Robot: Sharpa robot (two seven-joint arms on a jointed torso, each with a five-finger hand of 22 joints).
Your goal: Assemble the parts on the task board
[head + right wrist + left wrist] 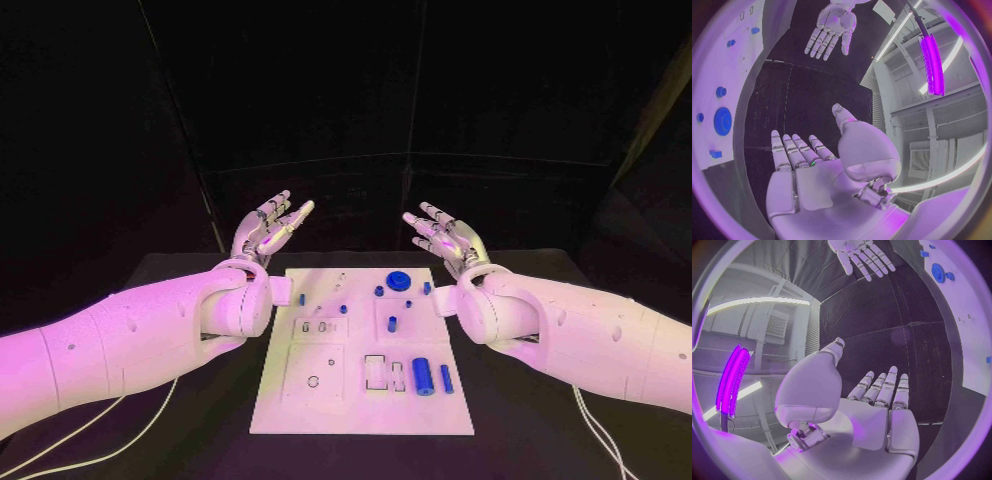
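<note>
The white task board (289, 395) lies in the middle of the black table. Small blue parts lie on it: a round gear-like disc (398, 280) near the far edge, a thick cylinder (423, 376) and a thin pin (446, 378) near the front right, and several small pegs (381, 291) around the middle. My left hand (270, 228) is raised beyond the board's far left corner, fingers spread, holding nothing. My right hand (446, 235) is raised beyond the far right corner, also spread and holding nothing. In the right wrist view the disc (722, 121) sits on the board beside my empty palm (811, 185).
Both white forearms flank the board, the left arm (130, 340) and the right arm (577, 335). White cables (87, 430) trail over the table at the front left and front right. A dark curtain backs the table.
</note>
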